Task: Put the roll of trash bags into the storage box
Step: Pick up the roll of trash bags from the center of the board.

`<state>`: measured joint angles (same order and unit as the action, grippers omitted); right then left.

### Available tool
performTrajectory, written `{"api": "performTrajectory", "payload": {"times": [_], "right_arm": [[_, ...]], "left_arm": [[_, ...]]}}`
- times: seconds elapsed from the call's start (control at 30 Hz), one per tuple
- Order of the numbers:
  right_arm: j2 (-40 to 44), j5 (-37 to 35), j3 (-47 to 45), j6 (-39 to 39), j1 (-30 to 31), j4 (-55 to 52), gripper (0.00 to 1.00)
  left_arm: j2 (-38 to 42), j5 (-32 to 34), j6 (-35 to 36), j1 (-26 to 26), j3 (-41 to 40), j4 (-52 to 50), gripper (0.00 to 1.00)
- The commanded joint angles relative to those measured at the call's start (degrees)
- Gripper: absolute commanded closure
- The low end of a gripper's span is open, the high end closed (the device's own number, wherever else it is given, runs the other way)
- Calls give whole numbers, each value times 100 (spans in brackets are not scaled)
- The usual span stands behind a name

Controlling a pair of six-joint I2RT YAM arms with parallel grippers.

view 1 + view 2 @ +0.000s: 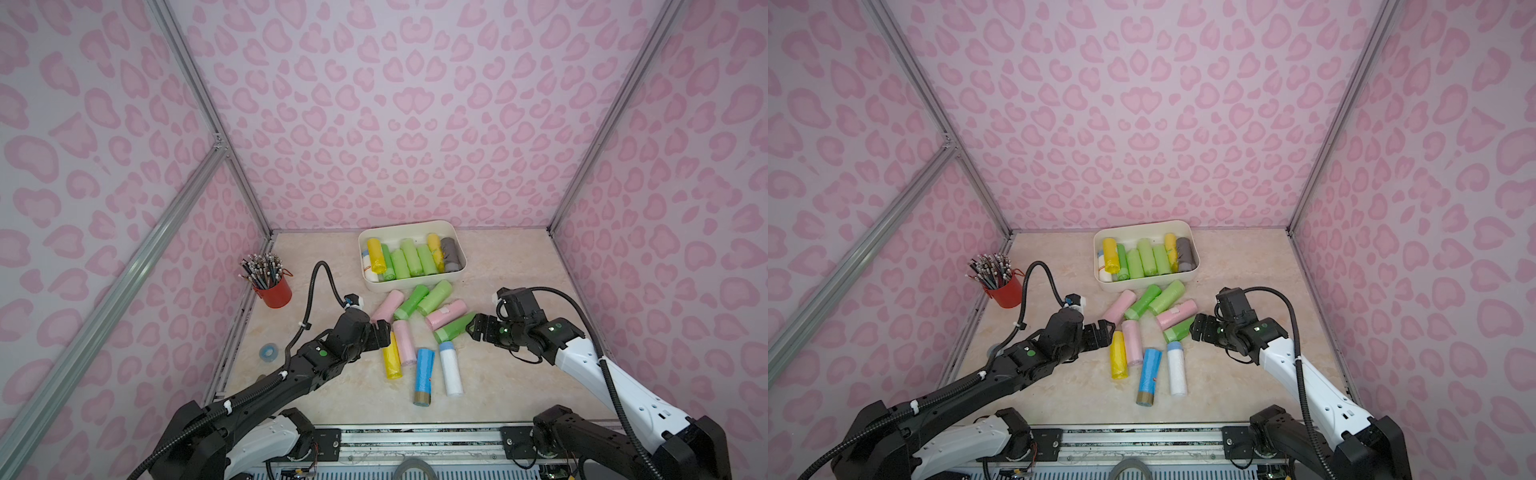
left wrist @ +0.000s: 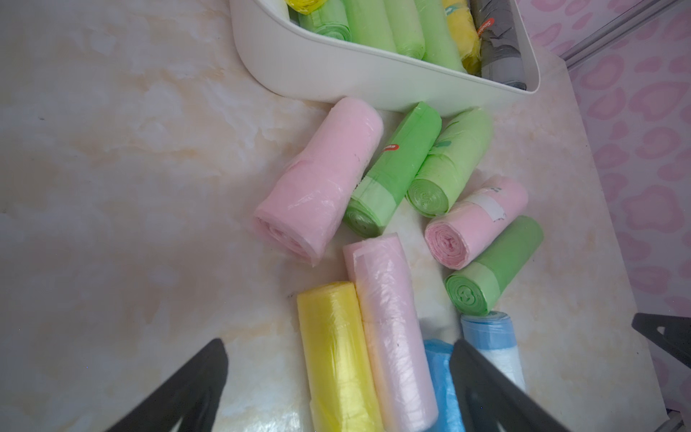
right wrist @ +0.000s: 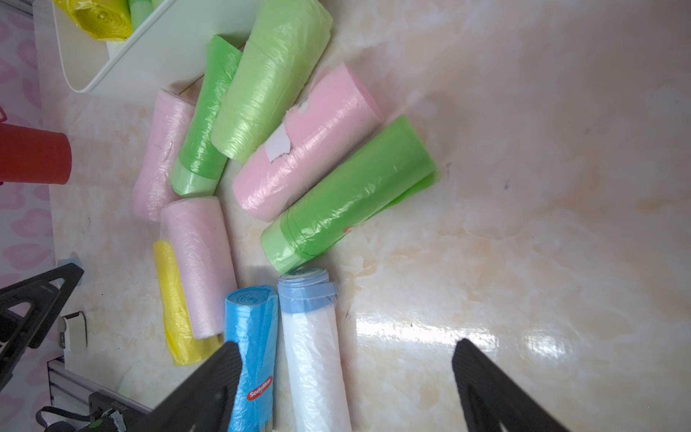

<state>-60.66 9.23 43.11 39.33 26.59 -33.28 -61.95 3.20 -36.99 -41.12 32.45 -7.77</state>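
Nine rolls of trash bags (image 1: pixel 404 343) lie loose on the marbled desk (image 1: pixel 332 390), clustered just in front of the cream storage box (image 1: pixel 415 283), which holds a row of yellow, green, white and grey rolls. My left end effector (image 1: pixel 384 334) hangs spread above the yellow roll (image 1: pixel 392 359) and its pink neighbour, gripping nothing. My right end effector (image 1: pixel 476 328), equally wide and empty, sits near one end of a green roll (image 1: pixel 453 328). A red oval label (image 3: pixel 260 389) on the blue roll (image 3: pixel 252 329) reads "Sodolike"; similar red tags on other rolls are only partly legible.
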Motion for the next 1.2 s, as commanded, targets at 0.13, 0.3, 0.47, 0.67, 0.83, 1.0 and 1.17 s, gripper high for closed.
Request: {"api": "performTrajectory", "payload": {"times": [0.13, 0.3, 0.47, 0.67, 0.83, 1.0, 1.17], "right_arm": [[90, 70, -180, -26, -2, 212, 10], [29, 140, -155, -80, -9, 208, 10], [62, 155, -154, -75, -13, 212, 10], [125, 166, -172, -101, -70, 174, 10], [142, 199, -179, -121, -119, 146, 10], [112, 218, -198, -119, -154, 151, 10], [116, 210, -224, -110, -167, 155, 10]], "left_arm": [[-104, 39, -119, -58, -125, 90, 16], [-291, -85, -260, -97, -222, 213, 28], [-563, -130, -309, -352, -105, 199, 32], [-988, 6, -382, -674, 23, 109, 34], [-1259, 55, -431, -772, 71, 126, 37], [-1500, 62, -440, -783, 79, 148, 38], [-1678, 83, -478, -783, 30, 193, 42]]}}
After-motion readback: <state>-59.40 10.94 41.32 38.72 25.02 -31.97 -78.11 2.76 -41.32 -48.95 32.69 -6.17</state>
